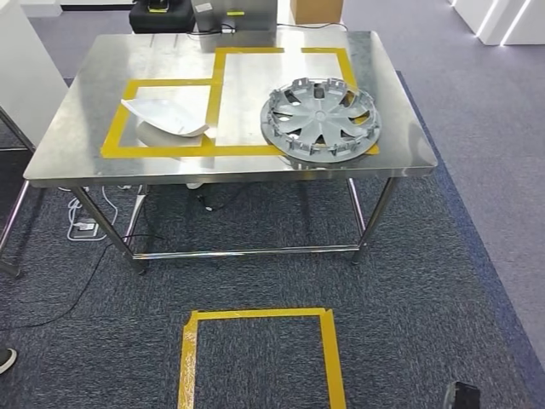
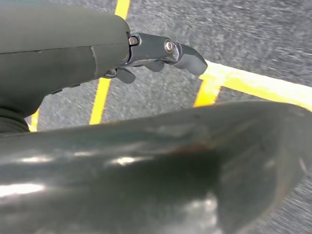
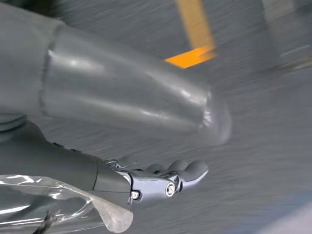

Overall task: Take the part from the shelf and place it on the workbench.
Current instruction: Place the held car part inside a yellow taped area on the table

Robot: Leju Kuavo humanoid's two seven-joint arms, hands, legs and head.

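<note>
I see the grey wheel cover lying on the workbench, right of the white part. My left hand and right hand hang over carpet, fingers extended, holding nothing.

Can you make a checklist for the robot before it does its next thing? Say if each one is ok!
1. Hubcap on the table: ok, though its edge hangs over the yellow tape.
2. White part on the table: ok.
3. Left hand holds nothing: ok.
4. Right hand holds nothing: ok, fingers straight; clear plastic lies beside the wrist.
5. Floor square ahead: ok.
6. Shelf ready: cannot tell.
</note>
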